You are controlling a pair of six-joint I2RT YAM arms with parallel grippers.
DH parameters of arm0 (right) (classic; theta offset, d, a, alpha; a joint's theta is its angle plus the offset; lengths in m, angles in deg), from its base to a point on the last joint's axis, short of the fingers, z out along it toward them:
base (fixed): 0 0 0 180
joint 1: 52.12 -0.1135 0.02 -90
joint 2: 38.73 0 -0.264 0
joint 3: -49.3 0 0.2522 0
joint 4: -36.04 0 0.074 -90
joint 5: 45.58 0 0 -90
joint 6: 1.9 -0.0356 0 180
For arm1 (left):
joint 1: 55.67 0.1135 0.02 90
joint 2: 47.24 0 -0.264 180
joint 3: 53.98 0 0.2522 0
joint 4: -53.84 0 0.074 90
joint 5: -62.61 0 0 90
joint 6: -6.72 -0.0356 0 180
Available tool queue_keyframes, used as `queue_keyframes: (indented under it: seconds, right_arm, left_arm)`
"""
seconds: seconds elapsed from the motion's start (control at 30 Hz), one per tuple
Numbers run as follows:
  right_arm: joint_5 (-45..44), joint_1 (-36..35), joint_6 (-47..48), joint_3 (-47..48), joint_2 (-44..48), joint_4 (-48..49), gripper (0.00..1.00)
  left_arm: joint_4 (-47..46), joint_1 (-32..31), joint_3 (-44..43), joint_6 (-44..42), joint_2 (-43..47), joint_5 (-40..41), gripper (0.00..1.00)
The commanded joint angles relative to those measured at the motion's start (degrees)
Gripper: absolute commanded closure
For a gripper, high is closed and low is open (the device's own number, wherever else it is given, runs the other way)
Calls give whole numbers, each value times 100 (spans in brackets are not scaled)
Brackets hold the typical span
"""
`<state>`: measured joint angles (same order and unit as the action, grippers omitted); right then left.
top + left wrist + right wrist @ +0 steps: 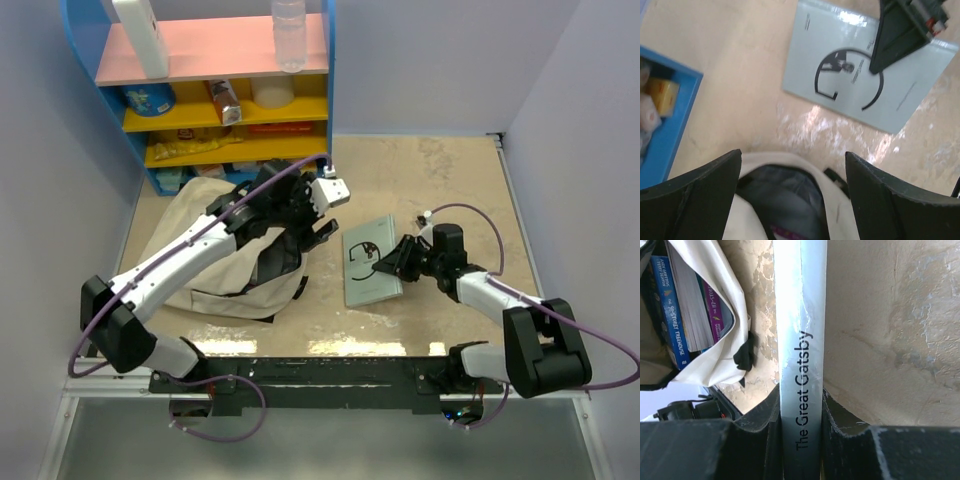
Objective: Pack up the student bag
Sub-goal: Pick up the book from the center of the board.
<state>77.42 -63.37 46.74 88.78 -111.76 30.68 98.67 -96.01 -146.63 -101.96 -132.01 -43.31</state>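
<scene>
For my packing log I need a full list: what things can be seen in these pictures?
backpack: one, beige, open, left side
packed books: at least two, blue and purple spines, inside the backpack
loose book: one, pale grey, right of the backpack
shelf: one, blue frame with pink and yellow boards, back left
clear bottle: one, see-through, top board
white container: one, white, top board
small goods: several, mixed colours, yellow boards
table: one, beige, under backpack and loose book
left gripper: one, black, open above the backpack
right gripper: one, black, shut on the loose book
</scene>
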Motion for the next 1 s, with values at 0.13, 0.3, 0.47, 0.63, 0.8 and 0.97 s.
queue_keyframes:
  seconds: [0.13,0.3,0.47,0.63,0.8,0.97]
  right_arm:
    - [251,-18,41,355,-70,390,100]
    - [575,-9,94,469,-185,372,100]
    - [1059,-18,-178,513,-185,671,100]
    - [1543,-18,-398,680,-36,768,100]
    - [1763,-44,-741,707,149,1021,100]
    - [1702,-483,-1303,654,176,1716,100]
  left_arm:
    - [962,-53,822,-409,997,1960,11]
    - [998,43,1129,-338,1314,2084,13]
    - [1050,149,1218,-514,1331,2331,26]
    - [1243,237,1166,-628,1358,2138,42]
    - [1332,254,1183,-681,1331,2207,49]
    - [1270,325,1183,-734,1305,2339,67]
